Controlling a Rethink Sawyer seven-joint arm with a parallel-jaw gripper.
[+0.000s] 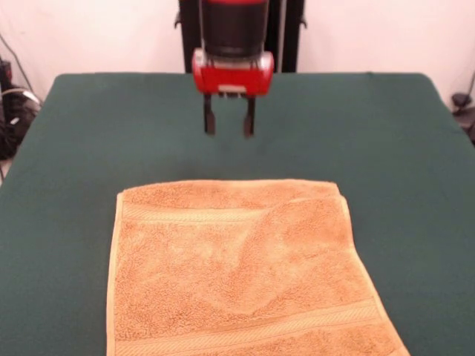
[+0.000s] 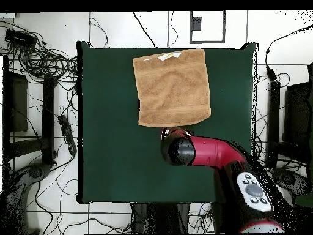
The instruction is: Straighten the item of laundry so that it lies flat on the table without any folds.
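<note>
The item of laundry [image 1: 237,267], an orange-tan terry towel with woven border bands, lies spread on the dark green table [image 1: 89,141]. A soft diagonal ridge runs across it from the far right corner, where the edge looks doubled. My gripper [image 1: 229,126] hangs open and empty well above the table, a short way beyond the towel's far edge, touching nothing. In the overhead view the towel [image 2: 173,87] has a white label [image 2: 170,55] on its top edge, and the red arm [image 2: 208,152] ends just below the towel's bottom edge.
Green table [image 2: 110,153] stretches wide to the left of and below the towel in the overhead view. Cables and black stands [image 2: 46,110] lie on the floor around the table's sides.
</note>
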